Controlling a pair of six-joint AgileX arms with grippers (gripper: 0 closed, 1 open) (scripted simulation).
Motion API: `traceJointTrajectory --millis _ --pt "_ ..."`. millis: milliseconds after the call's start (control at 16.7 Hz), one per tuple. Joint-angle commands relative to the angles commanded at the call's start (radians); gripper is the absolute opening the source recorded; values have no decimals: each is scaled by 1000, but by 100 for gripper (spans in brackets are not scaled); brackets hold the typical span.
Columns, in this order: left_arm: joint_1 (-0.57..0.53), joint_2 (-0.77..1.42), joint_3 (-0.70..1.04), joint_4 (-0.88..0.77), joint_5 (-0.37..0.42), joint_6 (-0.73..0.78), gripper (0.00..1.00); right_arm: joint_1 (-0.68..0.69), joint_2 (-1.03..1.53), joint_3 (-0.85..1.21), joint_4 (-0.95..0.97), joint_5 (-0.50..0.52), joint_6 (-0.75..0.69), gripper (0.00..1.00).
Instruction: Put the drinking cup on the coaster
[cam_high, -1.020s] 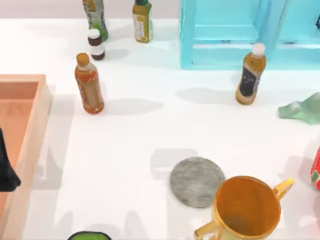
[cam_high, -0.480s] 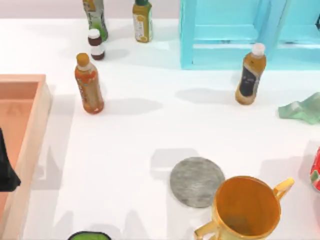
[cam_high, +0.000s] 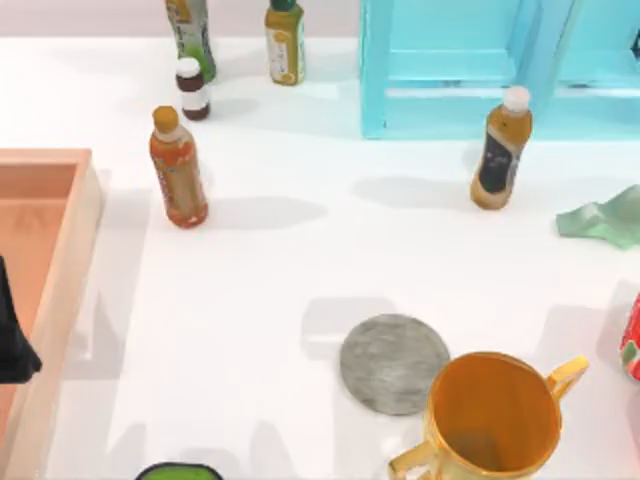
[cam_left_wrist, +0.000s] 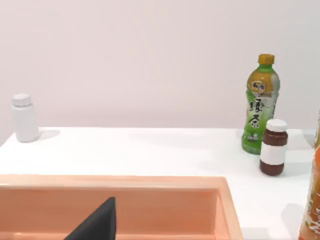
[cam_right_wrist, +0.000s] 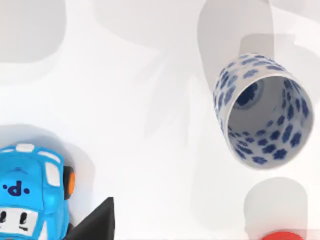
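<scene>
- In the right wrist view we find the drinking cup standing upright on the white table, its mouth open to the camera and blue dots on its wall.
- In that same view a blue toy car stands well apart from the drinking cup, and a red-topped object sits near the cup at the frame edge.
- A dark tip of the right gripper shows beside the toy car; we cannot tell how its fingers stand.
- In the top view the coaster lies flat and bare on the table, well apart from any bottle.
- A big orange two-handled cup stands just beside the coaster, its rim overlapping the coaster's edge in the picture.
- Beyond the coaster stand an orange bottle, a dark tea bottle and a turquoise shelf.
- The left gripper hangs over the wooden tray, far from the coaster; its finger state we cannot tell.
</scene>
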Motion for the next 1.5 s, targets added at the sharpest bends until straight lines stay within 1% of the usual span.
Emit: traceJointTrajectory --millis 120,240,600,720,960,1500 --pt "0 0 0 0 0 0 100 -1 6 -14 15 0 1 100" --pt "0 0 0 0 0 0 100 -1 23 -58 72 -1 3 100" --pt "0 0 0 0 0 0 100 -1 102 -249 356 0 5 100" --pt "0 0 0 0 0 0 100 -1 115 -280 392 0 4 100" --pt "0 0 0 0 0 0 100 -1 115 -282 394 0 4 100" --pt "0 0 0 0 0 0 100 -1 115 -282 394 0 4 32"
